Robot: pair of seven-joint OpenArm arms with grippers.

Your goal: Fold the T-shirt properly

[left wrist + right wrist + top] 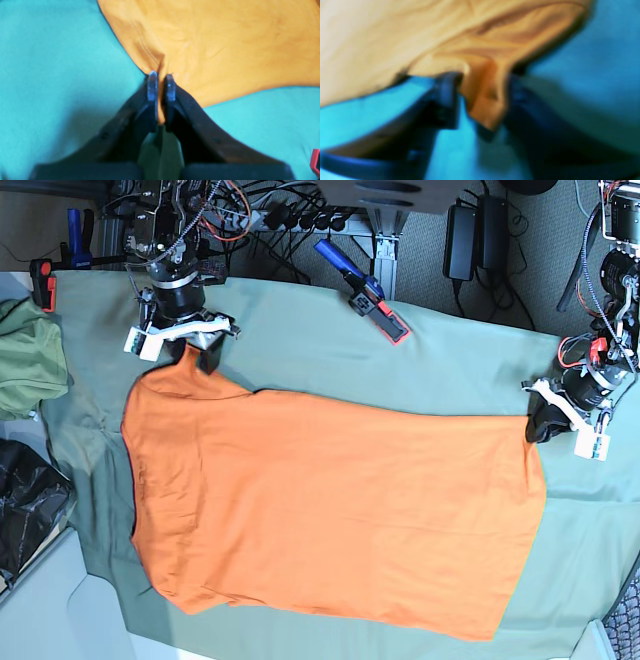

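The orange T-shirt (330, 500) lies spread flat on the green table cloth (450, 365). My left gripper (542, 425) is at the shirt's right corner. In the left wrist view the left gripper (160, 80) is shut on a pinch of the T-shirt (212, 45) by a stitched hem. My right gripper (190, 352) is at the shirt's far left corner. In the right wrist view the right gripper (482, 100) holds a bunched fold of the T-shirt (395, 37) between its fingers; that view is blurred.
A dark green garment (30, 355) and a black bag (25, 500) lie at the left edge. A blue and red clamp (370, 300) grips the table's far edge, another clamp (42, 280) stands far left. Cables and power bricks lie behind.
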